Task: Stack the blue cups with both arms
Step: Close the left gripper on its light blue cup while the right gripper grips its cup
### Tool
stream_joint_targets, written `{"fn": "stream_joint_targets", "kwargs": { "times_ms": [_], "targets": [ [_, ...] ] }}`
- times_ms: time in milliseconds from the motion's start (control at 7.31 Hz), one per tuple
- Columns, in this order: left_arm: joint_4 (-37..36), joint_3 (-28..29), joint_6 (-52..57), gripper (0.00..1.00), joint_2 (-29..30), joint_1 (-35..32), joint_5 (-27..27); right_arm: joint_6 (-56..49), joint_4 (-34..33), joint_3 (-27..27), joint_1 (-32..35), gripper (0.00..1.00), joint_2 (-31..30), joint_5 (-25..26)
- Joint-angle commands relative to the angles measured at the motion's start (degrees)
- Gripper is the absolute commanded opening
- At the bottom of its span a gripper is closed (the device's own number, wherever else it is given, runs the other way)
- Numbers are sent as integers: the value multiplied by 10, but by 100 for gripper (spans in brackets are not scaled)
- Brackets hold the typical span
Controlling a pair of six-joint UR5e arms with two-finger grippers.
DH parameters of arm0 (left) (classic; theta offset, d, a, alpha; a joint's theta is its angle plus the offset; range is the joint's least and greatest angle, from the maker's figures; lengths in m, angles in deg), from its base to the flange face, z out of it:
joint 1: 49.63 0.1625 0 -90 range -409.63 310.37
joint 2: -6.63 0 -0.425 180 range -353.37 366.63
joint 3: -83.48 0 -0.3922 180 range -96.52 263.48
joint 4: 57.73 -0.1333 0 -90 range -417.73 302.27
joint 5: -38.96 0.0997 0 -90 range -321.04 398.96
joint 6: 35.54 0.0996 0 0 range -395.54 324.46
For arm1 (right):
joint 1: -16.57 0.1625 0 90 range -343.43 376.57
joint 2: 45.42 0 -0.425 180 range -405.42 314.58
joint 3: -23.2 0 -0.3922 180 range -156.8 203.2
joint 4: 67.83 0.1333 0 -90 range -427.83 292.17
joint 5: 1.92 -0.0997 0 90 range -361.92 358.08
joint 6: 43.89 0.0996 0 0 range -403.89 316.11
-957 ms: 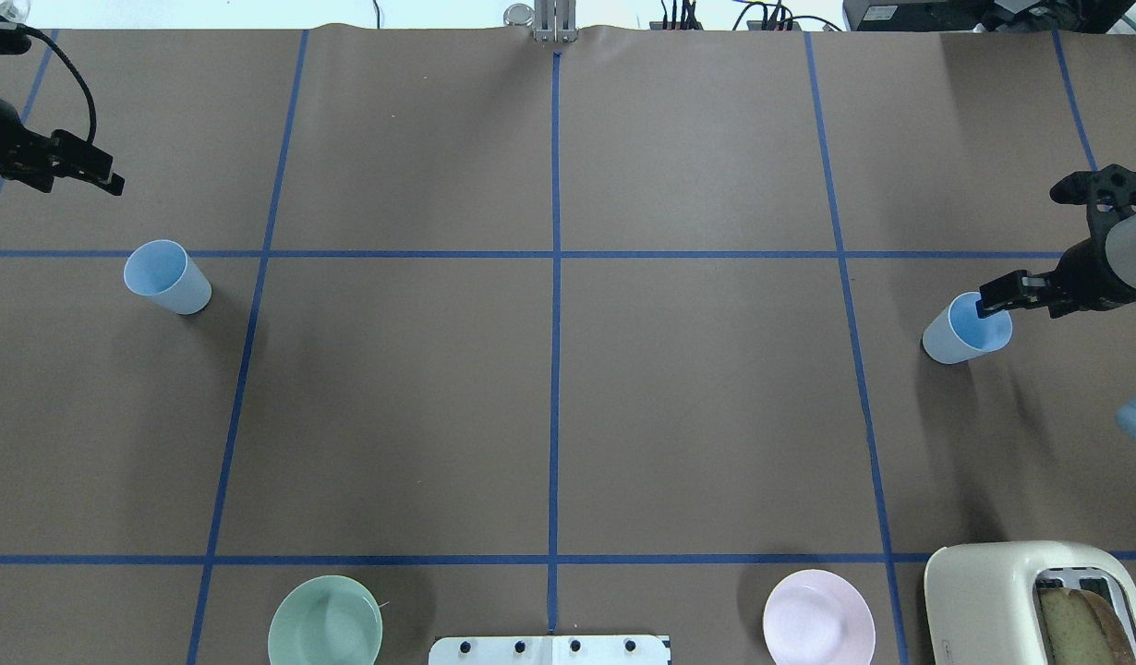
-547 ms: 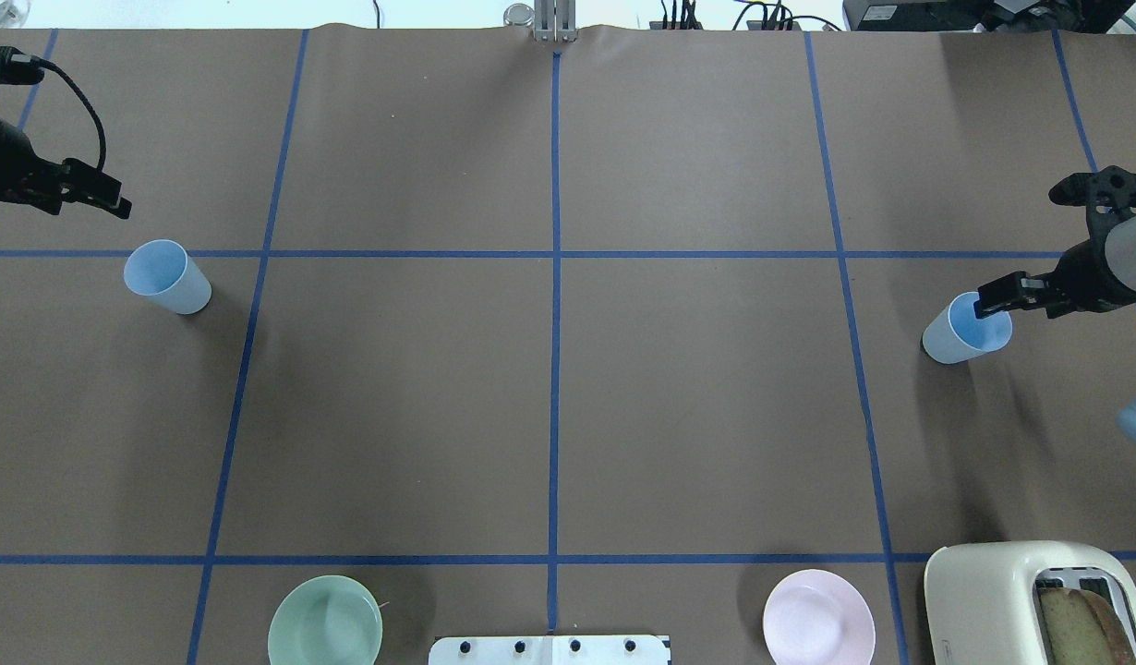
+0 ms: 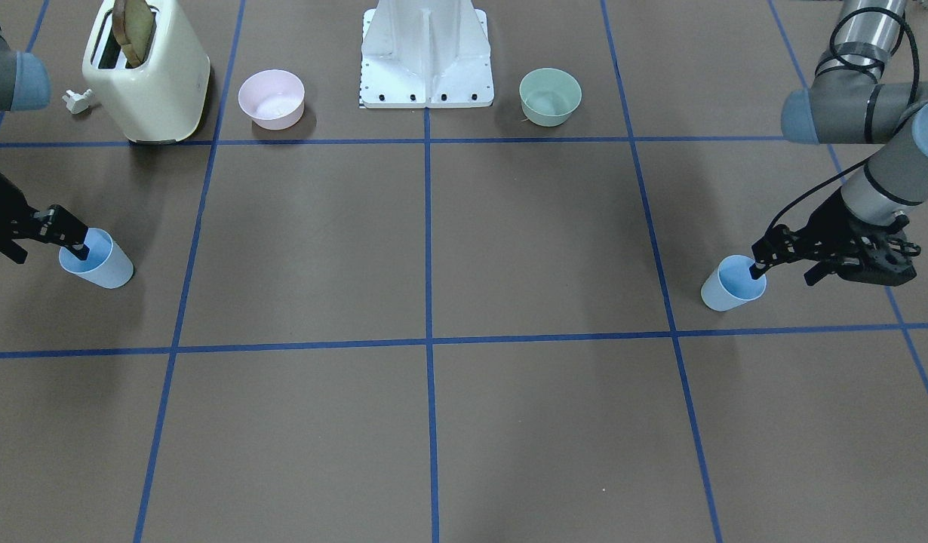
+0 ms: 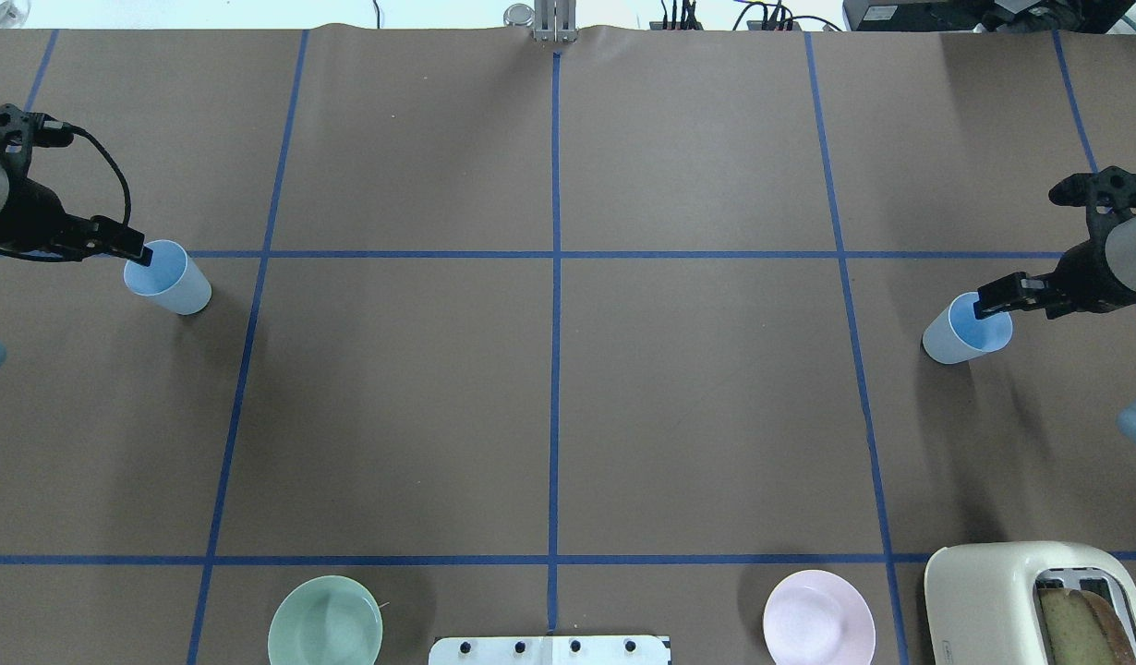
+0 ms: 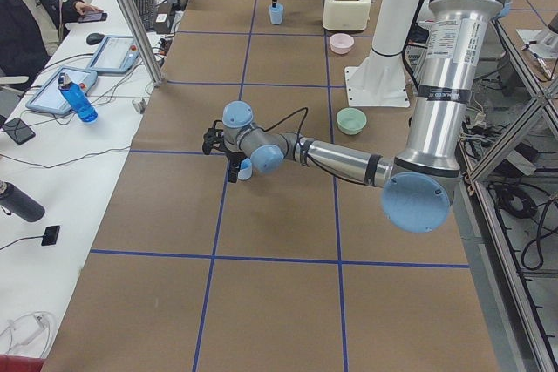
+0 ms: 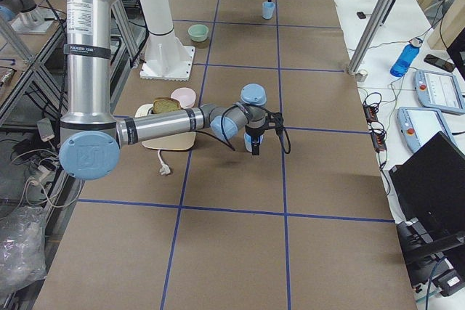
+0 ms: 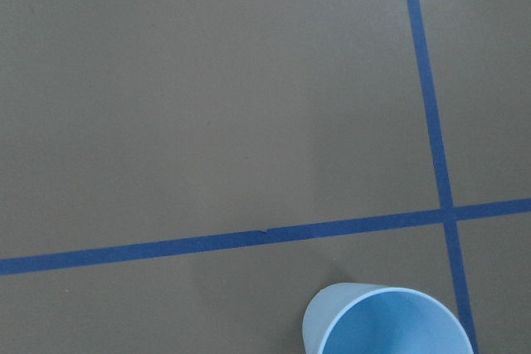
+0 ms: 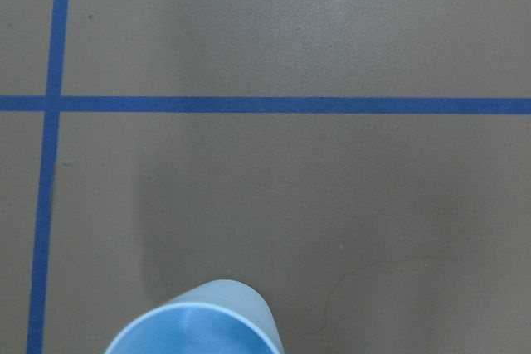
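At the worktop's (image 4: 549,388) left end the left gripper (image 4: 136,251) has its tips at the rim of the upright left blue cup (image 4: 171,282), and well apart at the right end the right gripper (image 4: 993,303) meets the right blue cup (image 4: 960,334) likewise; both grippers are wide open, neither is clamped. Such tumblers look light, thin and slick, easily tipped, so pinch the wall at the rim. The front-facing view shows each gripper dipping into a cup's mouth; the wrist views show only rims.
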Motion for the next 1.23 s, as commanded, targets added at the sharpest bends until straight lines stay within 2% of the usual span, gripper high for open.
{"fn": "stream_joint_targets", "kwargs": {
  "times_ms": [0,821,957,1094],
  "targets": [
    [2,1,-2,97,-1,14,8,0,0,1,0,100,0,1],
    [1,7,-3,97,1,25,22,1,0,7,-13,100,-2,2],
    [1,7,-8,93,1,25,22,1,1,10,-16,98,-1,3],
    [1,7,-9,82,2,26,21,1,1,10,-16,68,-2,3]
  ]
}}
